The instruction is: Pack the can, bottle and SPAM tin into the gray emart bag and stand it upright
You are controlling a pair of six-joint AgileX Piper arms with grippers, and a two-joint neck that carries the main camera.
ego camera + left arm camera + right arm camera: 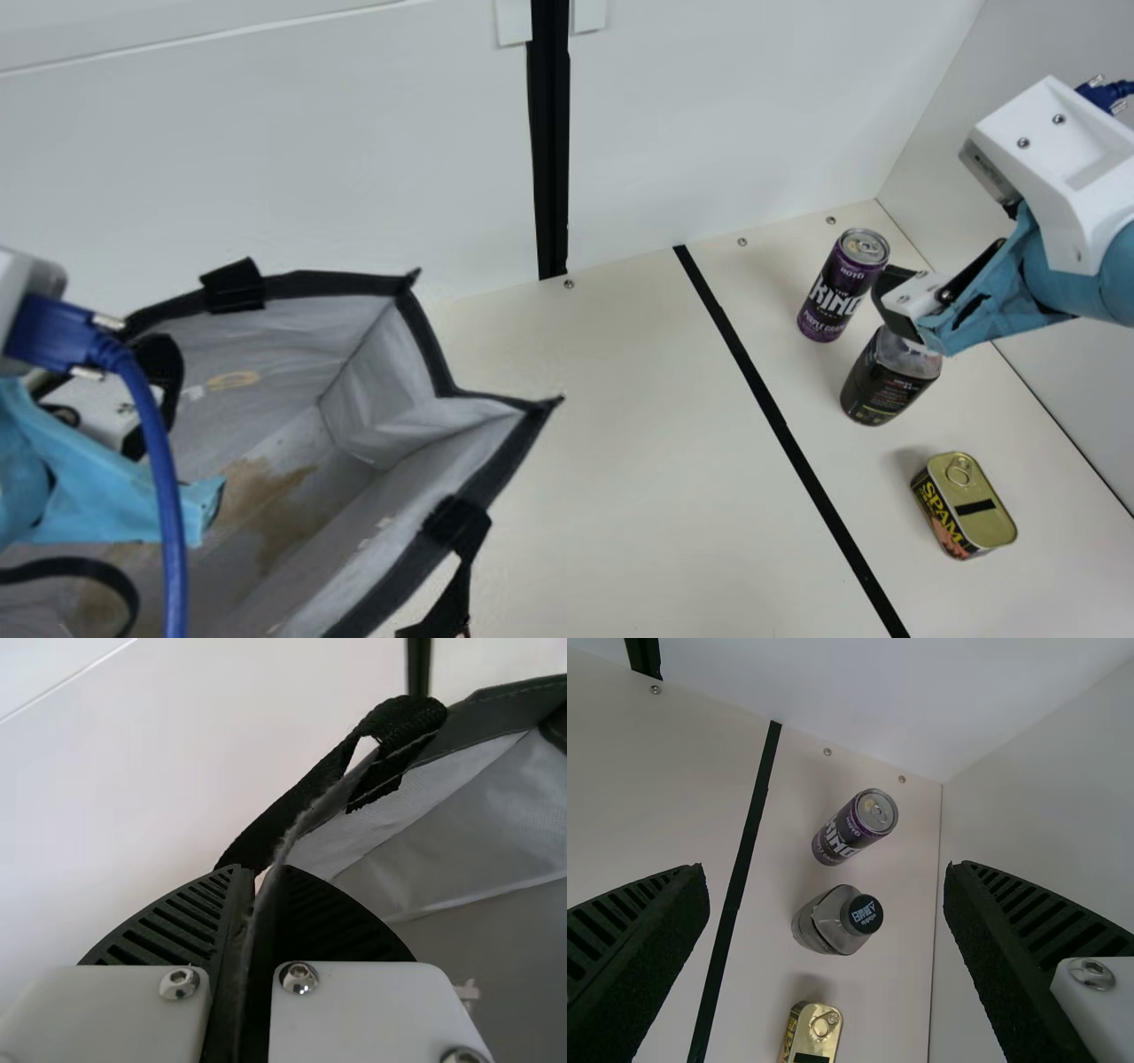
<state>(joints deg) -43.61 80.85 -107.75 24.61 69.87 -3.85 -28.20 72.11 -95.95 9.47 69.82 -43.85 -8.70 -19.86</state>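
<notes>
My left gripper (158,381) is at the left edge of the open gray bag (363,399). In the left wrist view that gripper (262,881) is shut on the dark rim of the bag (469,833), close to a black strap. My right gripper (897,297) hangs over the table's right part, in front of the bottle's top; in its wrist view the gripper (826,875) stands wide open and holds nothing. The purple can (833,292), the dark-labelled bottle (886,381) and the SPAM tin (964,507) form a row, can and bottle upright.
A black tape line (780,416) crosses the table between bag and items. White walls (709,106) rise behind and at the right. A blue cable (159,452) hangs from the left arm over the bag. The bag's front strap (452,594) droops onto the table.
</notes>
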